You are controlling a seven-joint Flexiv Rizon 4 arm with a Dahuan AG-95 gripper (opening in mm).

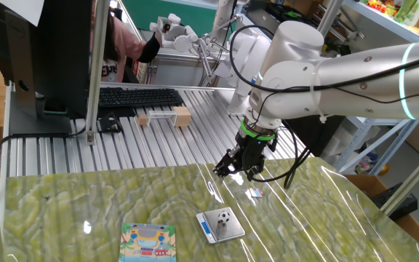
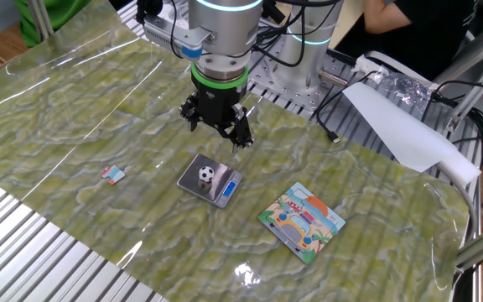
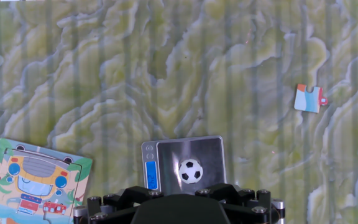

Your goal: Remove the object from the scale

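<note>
1. One soccer-patterned ball [image 2: 206, 174] is resting on the scale [image 2: 210, 180] platform.
2. End effector [image 2: 217, 124] is hovering released, holding nothing, pointing down.
3. Ball is lying below, just toward the table's [image 2: 74, 126] near edge in the other fixed view.

The small ball [image 3: 191, 170] is white with black patches, and the scale [image 3: 211, 149] under it is silver with a blue strip. The table cover [image 3: 135, 74] has a green-yellow marble pattern; the card [image 3: 36, 183] is colourful.
</note>
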